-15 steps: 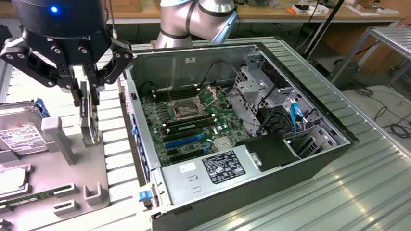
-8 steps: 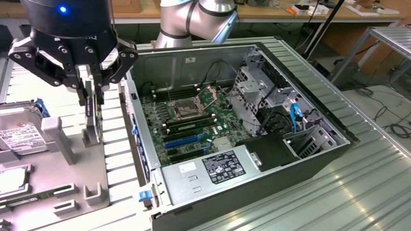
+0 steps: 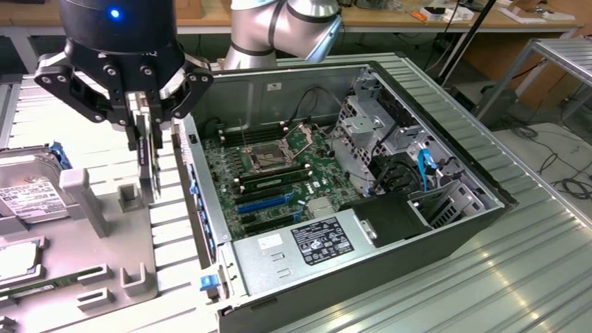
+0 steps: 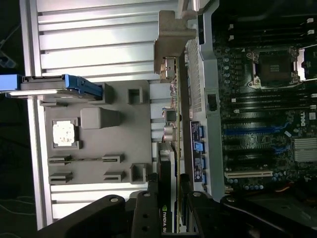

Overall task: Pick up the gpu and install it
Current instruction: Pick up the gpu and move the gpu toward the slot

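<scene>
We see the arm [image 3: 287, 28] reach in from the far side of the bench [image 3: 500, 277], its black wrist turned straight down. The claw [image 3: 150, 128] hangs below the wrist, fingers pointing down and pinching the gpu [image 3: 148, 170] by its upper edge. The card hangs upright and edge-on beneath the fingers. It is outside the open computer case [image 3: 462, 229], just beside the case wall on the exterior view's left. Its lower end is over the gap between the grey parts fixture [image 3: 102, 257] and the case wall, next to one of the fixture's posts; we cannot tell whether it touches there.

In the wrist view the claw [image 4: 171, 191] grips the gpu [image 4: 172, 129] between its two fingers [image 4: 148, 203]. The thin board runs away from the camera between the fixture and the motherboard [image 4: 257, 124]. A hard drive [image 3: 28, 194] stands in the fixture at the exterior view's left.
</scene>
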You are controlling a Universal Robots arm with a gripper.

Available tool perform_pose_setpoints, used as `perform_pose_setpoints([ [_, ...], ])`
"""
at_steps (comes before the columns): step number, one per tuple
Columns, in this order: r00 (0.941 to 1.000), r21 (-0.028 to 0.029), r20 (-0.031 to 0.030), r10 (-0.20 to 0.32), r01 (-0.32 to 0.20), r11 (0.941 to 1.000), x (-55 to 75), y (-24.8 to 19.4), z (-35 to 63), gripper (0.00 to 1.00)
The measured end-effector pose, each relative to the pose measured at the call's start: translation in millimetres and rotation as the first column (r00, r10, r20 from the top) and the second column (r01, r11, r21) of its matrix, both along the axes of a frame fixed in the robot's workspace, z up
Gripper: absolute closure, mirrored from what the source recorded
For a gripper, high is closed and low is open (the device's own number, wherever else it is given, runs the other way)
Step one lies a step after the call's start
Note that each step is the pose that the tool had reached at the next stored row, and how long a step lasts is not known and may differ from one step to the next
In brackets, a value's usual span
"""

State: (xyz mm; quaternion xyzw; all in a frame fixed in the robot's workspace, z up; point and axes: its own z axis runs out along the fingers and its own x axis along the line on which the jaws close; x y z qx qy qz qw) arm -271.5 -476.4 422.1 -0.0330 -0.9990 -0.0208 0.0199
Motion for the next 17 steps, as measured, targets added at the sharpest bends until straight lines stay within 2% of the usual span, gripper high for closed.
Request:
perform_pose_setpoints([
  [17, 1.0000, 0.0001, 0.0001, 0.000, 0.000, 1.0000, 27.7, 0.0, 0.0, 0.73],
])
